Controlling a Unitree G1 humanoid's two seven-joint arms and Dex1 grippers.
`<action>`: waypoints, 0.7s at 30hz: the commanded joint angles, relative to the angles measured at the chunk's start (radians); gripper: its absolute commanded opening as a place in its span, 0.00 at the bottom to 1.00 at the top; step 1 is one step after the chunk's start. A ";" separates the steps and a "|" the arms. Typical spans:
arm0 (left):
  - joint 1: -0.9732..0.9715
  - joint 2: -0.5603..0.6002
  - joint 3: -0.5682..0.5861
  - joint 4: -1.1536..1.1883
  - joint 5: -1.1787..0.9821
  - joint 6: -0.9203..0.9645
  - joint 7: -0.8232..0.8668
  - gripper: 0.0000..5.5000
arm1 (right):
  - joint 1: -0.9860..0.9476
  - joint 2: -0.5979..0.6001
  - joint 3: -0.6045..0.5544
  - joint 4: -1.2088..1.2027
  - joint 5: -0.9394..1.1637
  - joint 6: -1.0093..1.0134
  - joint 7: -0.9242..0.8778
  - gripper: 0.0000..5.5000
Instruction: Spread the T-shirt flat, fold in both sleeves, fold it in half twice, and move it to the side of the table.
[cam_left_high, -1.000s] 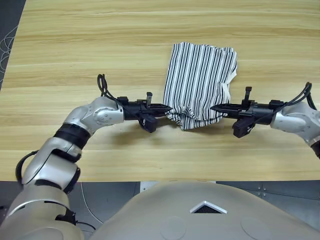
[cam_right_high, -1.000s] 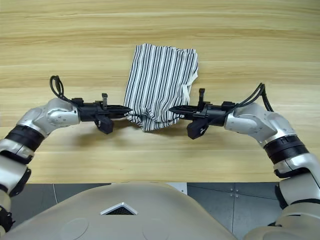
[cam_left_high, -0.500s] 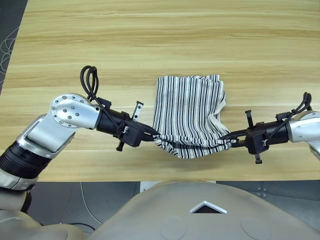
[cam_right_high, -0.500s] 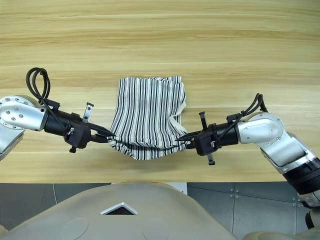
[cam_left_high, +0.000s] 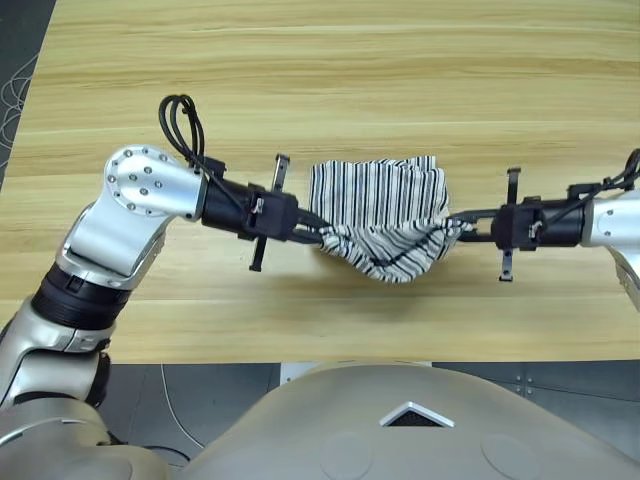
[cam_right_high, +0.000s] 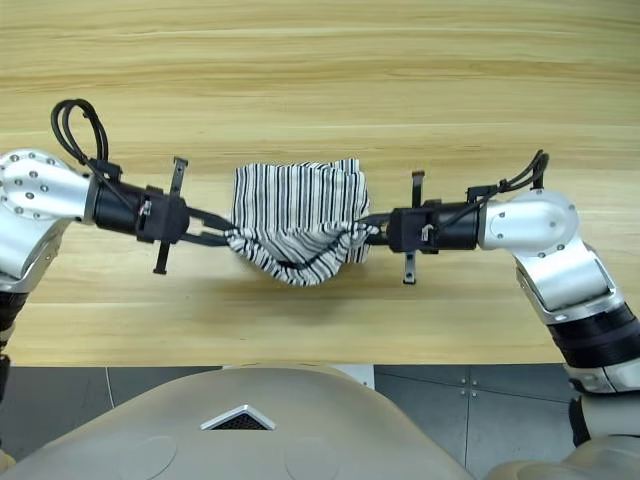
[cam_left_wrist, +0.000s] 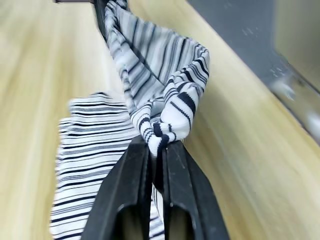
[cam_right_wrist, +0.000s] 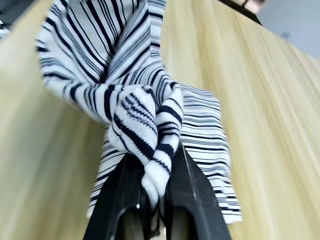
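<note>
clamping t-shirt (cam_left_high: 385, 215): left claw (cam_left_wrist: 157, 148), right claw (cam_right_wrist: 153, 167)

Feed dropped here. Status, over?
Left gripper, right gripper shut on striped T-shirt; it sags bunched between them, far part on table. Nothing in the way.

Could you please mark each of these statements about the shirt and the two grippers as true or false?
1. The left gripper and the right gripper are each shut on the T-shirt. True.
2. The T-shirt is plain red. False: it has black and white stripes.
3. The T-shirt lies spread flat on the table. False: it is bunched up, and its near edge sags between the two grippers.
4. The left gripper holds the T-shirt at its left end and the right gripper at its right end. True.
</note>
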 joint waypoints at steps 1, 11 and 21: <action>-0.068 -0.071 0.031 0.094 0.008 0.054 0.005 0.03 | -0.070 0.082 -0.015 0.050 -0.067 0.021 -0.034 0.02; -0.215 -0.234 0.022 0.631 0.246 -0.075 0.050 0.03 | -0.219 0.267 0.015 0.452 -0.296 -0.109 -0.125 0.02; -0.301 -0.376 0.090 0.985 0.293 -0.141 0.066 0.15 | -0.254 0.396 0.001 0.644 -0.324 -0.186 -0.135 0.16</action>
